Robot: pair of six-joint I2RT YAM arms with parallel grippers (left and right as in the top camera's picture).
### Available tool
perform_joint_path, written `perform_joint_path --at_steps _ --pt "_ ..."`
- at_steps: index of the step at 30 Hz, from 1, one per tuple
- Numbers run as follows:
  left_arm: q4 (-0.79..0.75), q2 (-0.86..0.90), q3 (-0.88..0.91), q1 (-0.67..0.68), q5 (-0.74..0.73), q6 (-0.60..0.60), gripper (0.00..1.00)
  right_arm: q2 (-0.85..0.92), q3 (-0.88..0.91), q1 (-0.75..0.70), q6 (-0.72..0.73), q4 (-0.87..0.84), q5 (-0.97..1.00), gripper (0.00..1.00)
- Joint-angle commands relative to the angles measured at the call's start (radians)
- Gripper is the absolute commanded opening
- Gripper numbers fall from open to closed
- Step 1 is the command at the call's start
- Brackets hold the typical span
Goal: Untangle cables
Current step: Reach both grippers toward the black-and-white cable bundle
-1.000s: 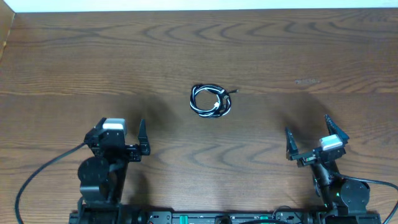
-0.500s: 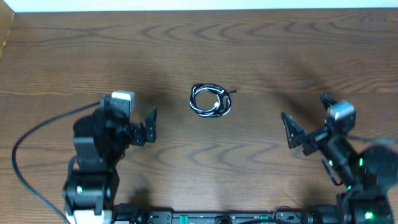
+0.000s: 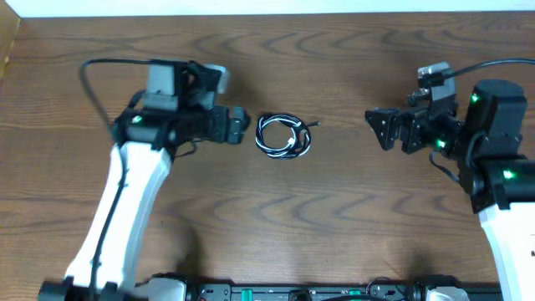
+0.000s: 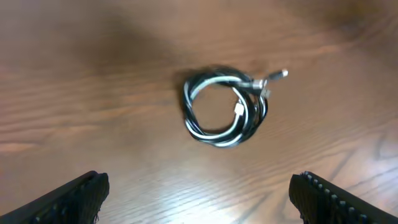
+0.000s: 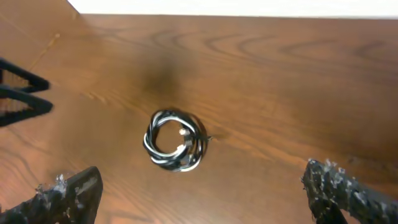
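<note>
The cables lie in one small tangled coil of black and white strands at the middle of the wooden table, with a small plug sticking out at its upper right. My left gripper is just left of the coil, open and empty. My right gripper is farther off on the coil's right, also open and empty. In the left wrist view the cables lie ahead of the left gripper, apart from both fingers. The right wrist view shows the cables ahead of the right gripper.
The table's far edge meets a white strip at the back. A thick black cord loops from the left arm. The arms' base bar runs along the front edge. The left gripper's fingertips show in the right wrist view.
Both arms have swung up from the front edge toward the table's middle. The left gripper now sits beside the coil. Both grippers stayed open, and the coil has not moved.
</note>
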State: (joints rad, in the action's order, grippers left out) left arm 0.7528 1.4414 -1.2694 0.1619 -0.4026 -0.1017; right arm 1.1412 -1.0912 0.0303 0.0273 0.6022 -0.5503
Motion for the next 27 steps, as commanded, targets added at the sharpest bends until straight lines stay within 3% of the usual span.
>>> perform_joint_path --at_steps 1,7,14,16,20,27 --pt "-0.057 0.112 -0.017 0.017 -0.085 0.024 0.98 0.039 -0.021 0.007 0.016 -0.003 -0.124 0.99" --pt "-0.196 0.301 -0.017 0.034 -0.097 0.024 1.00 0.103 -0.020 0.009 0.016 0.041 -0.076 0.99" --pt "-0.296 0.412 -0.017 0.090 0.120 0.063 0.94 0.162 -0.019 0.009 0.017 0.060 -0.056 0.93" --pt "-0.326 0.436 -0.017 0.106 0.164 0.063 0.91 0.175 -0.019 0.009 0.017 0.065 -0.054 0.92" --pt "-0.408 0.494 -0.017 0.133 0.220 0.077 0.75 0.195 -0.019 0.009 0.017 0.072 -0.054 0.90" --pt "-0.437 0.582 -0.016 0.143 0.239 0.078 0.67 0.201 -0.019 0.010 0.017 0.073 -0.047 0.92"
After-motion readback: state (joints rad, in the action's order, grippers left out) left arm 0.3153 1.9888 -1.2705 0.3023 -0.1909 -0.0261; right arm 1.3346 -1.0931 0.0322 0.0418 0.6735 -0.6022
